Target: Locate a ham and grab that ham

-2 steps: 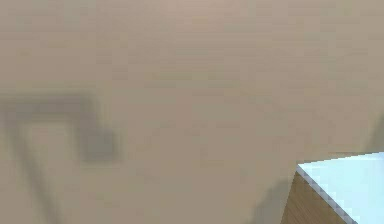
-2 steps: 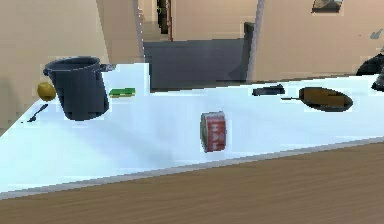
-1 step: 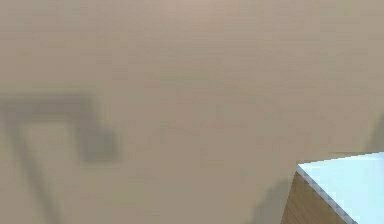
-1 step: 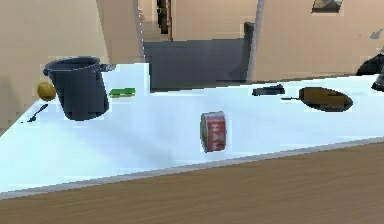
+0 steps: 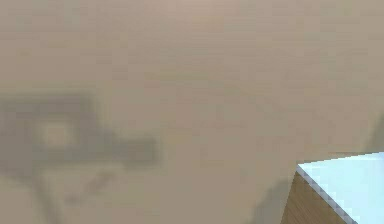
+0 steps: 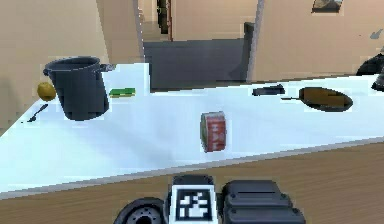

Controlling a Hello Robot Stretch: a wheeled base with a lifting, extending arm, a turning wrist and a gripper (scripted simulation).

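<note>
A plain tan wall (image 5: 200, 60) stands ahead of us. Out to the arm's side, a doorway (image 6: 195, 45) opens behind a long white worktop (image 6: 130, 150), whose corner also shows at the forward view's lower right.

The biggest thing on the worktop is a dark pot (image 6: 78, 88), far out from the gripper (image 6: 140, 213) and toward the arm side view's left of it. A flat dark pan (image 6: 325, 99) lies just as far out, well off to the right.

The gripper's dark body sits at the bottom edge, beside a white marker square (image 6: 195, 203). We cannot make out its far end, so we cannot tell how its fingers stand or whether it has hold of anything.

We judge the stubby reddish-pink block to be the ham (image 6: 213, 131). It stands alone on bare worktop, straight out beyond the gripper and a little to the right, nearer to it than the pot or the pan. A small green thing (image 6: 123, 93) and a yellowish round thing (image 6: 45, 90) lie by the pot, well away from the ham.

We think the finding is done and the reach is the step in hand. To do it well:

- We should first line the base up so the arm's line of extension runs through the ham.
- We should set the lift so the gripper clears the worktop's near edge.
- We should extend slowly, because a short upright block like this may tip or slide if nudged.
- We should come at its middle, not its top.
</note>
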